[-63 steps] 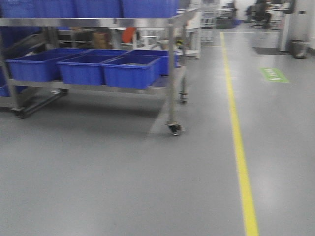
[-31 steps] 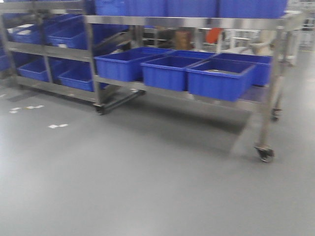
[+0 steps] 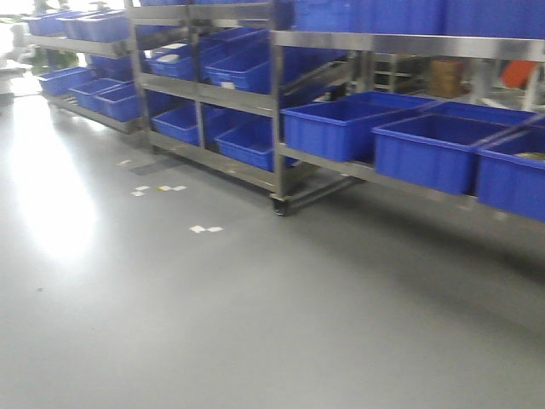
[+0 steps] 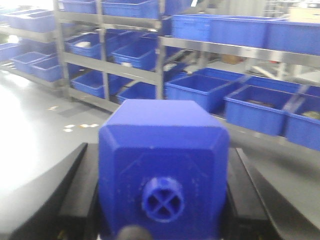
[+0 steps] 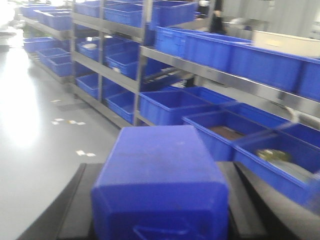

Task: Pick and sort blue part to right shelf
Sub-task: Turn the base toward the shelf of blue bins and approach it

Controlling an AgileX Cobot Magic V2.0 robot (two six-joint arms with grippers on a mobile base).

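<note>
The blue part (image 5: 157, 150), a long solid-blue block, fills the lower middle of the right wrist view. My right gripper (image 5: 160, 172) is shut on it, with a black finger (image 5: 75, 200) pressed against each side. In the left wrist view my left gripper (image 4: 162, 167) is shut on a squatter blue block (image 4: 162, 140) with a small round cross-marked knob facing the camera. The right shelf (image 3: 277, 111), a steel rack with rows of large blue bins (image 3: 341, 128), stands ahead across the upper part of the front view. Neither arm shows in the front view.
Grey floor (image 3: 213, 324) lies between me and the racks, with small white marks (image 3: 204, 228) on it. A rack foot (image 3: 278, 207) rests on the floor at centre. More racks of blue bins (image 3: 94, 94) run off to the far left. Bright glare covers the floor at left.
The front view has swung left. The racks slid to the right in the picture, the yellow floor line and castor went out of view, and more racks came in at left.
</note>
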